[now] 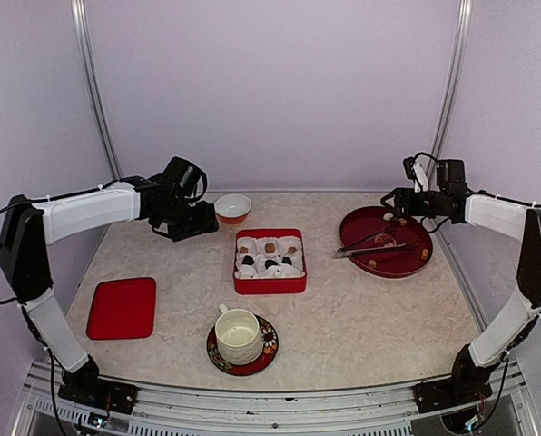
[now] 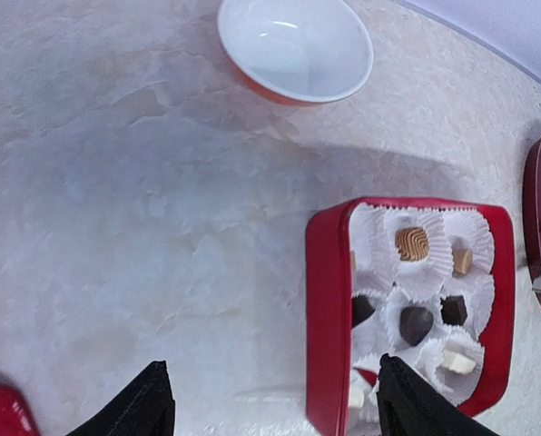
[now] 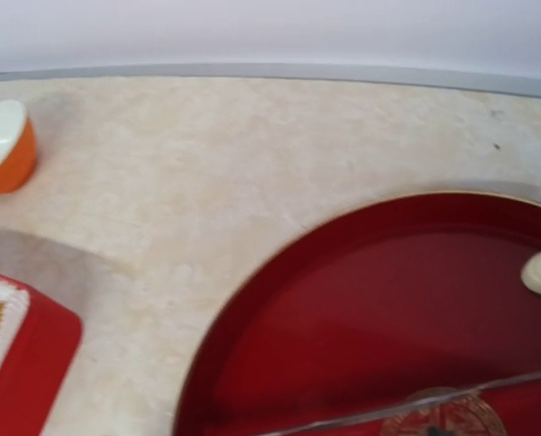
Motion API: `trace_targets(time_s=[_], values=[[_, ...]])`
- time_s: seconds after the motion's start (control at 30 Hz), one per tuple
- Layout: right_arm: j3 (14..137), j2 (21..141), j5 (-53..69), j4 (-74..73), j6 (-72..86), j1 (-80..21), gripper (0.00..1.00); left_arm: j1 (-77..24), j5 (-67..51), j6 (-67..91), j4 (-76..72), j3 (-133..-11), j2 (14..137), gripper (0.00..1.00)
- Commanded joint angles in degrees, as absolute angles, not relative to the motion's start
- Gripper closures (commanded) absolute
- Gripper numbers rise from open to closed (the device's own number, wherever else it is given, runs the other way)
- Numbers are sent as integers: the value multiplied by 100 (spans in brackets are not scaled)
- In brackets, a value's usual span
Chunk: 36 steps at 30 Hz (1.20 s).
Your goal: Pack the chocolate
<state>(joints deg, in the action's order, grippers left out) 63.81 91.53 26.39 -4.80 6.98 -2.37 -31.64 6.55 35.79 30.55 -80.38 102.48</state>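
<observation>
The chocolate sits in white paper cups inside a red square box (image 1: 270, 285), with dark, tan and white pieces (image 1: 270, 248). A few more pieces lie on the round red plate (image 1: 357, 224): a white one (image 1: 388, 218) and tan ones (image 1: 425, 254). My left gripper (image 1: 198, 227) hovers left of the box. In the left wrist view it (image 2: 275, 409) is open and empty, with the box's left wall (image 2: 325, 309) between its fingers (image 2: 142, 409) and a tan piece (image 2: 412, 243) inside. My right gripper (image 1: 398, 202) hangs over the plate's far edge. Its fingers do not show in the right wrist view.
Metal tongs (image 1: 370, 243) lie across the plate. A small orange bowl (image 1: 232, 208) stands behind the box. A red lid (image 1: 122, 308) lies at the front left. A cream cup on a patterned saucer (image 1: 240, 334) stands in front of the box.
</observation>
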Motion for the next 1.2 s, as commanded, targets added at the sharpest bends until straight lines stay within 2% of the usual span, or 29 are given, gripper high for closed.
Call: trace_targets(time_s=[0.0, 0.17, 0.27, 0.8, 0.9, 1.07, 1.1, 1.17], values=[[6211, 8837, 2982, -254, 802, -307, 28, -3099, 1138, 3887, 3796, -7060, 9213, 29], [6023, 8735, 3082, -151, 864, -332, 28, -3119, 1215, 4551, 4268, -5978, 8496, 39], [5903, 8678, 3136, -64, 896, -351, 29, -3137, 1345, 4714, 4385, -5539, 8323, 40], [5849, 8596, 3151, -81, 919, -360, 29, -2805, 993, 4682, 3522, -4470, 8774, 56], [5859, 8600, 3139, -97, 912, -358, 29, -2653, 922, 4602, 3354, -4320, 8815, 66], [5869, 8610, 3127, -95, 927, -361, 29, -2480, 558, 4453, 3055, -4047, 8859, 96], [5880, 8617, 3129, -95, 931, -360, 29, -2419, 330, 4413, 2904, -3942, 8852, 100], [5908, 8626, 3125, -109, 932, -360, 29, -2282, 6, 4363, 2642, -3767, 8830, 100]])
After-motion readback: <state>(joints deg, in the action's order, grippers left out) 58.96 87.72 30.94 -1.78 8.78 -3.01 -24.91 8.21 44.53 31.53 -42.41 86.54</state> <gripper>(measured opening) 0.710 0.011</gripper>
